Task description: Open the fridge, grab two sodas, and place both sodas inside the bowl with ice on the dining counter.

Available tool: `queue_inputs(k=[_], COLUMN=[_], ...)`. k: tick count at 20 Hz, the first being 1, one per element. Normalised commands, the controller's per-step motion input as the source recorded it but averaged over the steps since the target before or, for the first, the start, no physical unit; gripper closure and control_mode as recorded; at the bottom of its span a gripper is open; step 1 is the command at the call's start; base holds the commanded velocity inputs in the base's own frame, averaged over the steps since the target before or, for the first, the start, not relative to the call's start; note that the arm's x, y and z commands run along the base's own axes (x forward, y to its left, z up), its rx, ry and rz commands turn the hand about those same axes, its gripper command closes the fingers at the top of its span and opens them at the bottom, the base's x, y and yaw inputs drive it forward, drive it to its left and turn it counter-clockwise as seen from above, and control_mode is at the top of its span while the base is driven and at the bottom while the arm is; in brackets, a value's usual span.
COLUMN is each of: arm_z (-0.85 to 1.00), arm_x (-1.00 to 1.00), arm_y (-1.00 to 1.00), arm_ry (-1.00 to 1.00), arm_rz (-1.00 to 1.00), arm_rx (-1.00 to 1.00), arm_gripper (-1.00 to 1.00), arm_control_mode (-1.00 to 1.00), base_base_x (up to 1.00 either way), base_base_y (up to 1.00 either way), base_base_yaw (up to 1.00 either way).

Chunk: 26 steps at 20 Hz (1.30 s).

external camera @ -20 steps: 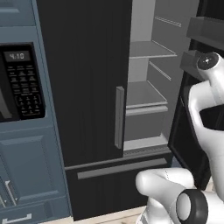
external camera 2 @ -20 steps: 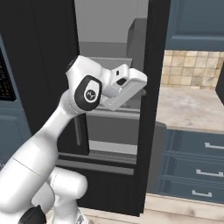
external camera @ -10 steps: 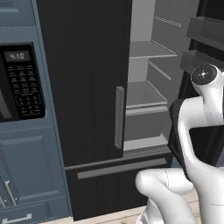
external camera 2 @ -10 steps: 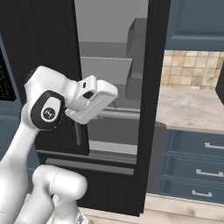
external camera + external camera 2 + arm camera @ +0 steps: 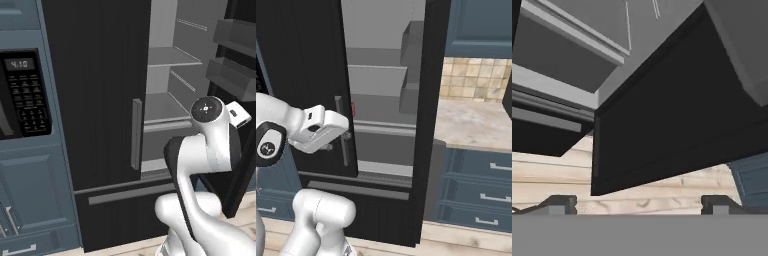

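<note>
The arm has swung down; fridge (image 5: pixel 381 100) open, a soda (image 5: pixel 353 108) inside.

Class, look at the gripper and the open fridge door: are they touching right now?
Apart. In the hand view the gripper has both fingertips standing wide with only floor between them, and the open fridge door hangs clear beyond them with a visible gap.

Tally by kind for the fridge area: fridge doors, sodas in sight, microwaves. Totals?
Fridge doors: 2, the shut door and the open door
Red sodas in sight: 1, partly hidden
Microwaves: 1
Total: 4
</note>
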Motion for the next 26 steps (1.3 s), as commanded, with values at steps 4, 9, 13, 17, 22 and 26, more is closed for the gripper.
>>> queue_inputs(k=[4, 9, 13, 17, 22, 26], arm_z=[-0.16, -0.01, 0.01, 0.0, -0.14, -0.25], arm_x=[0.0, 0.21, 0.65, 0.78, 0.69, 0.73], arm_y=[1.0, 0.98, 0.37, 0.18, 0.08, 0.11], arm_ry=[-0.01, 0.0, 0.01, 0.01, 0.0, 0.0], arm_rz=[0.11, 0.12, 0.08, 0.07, 0.07, 0.03], arm_rx=[0.29, 0.3, 0.28, 0.19, 0.1, 0.06], arm_gripper=[-1.0, -1.0, -1.0, -1.0, -1.0, -1.0], arm_control_mode=[-1.0, -1.0, -1.0, -1.0, -1.0, -1.0], base_base_x=[0.0, 0.0, 0.0, 0.0, 0.0, 0.0], base_base_y=[0.0, 0.0, 0.0, 0.0, 0.0, 0.0], base_base_yaw=[0.0, 0.0, 0.0, 0.0, 0.0, 0.0])
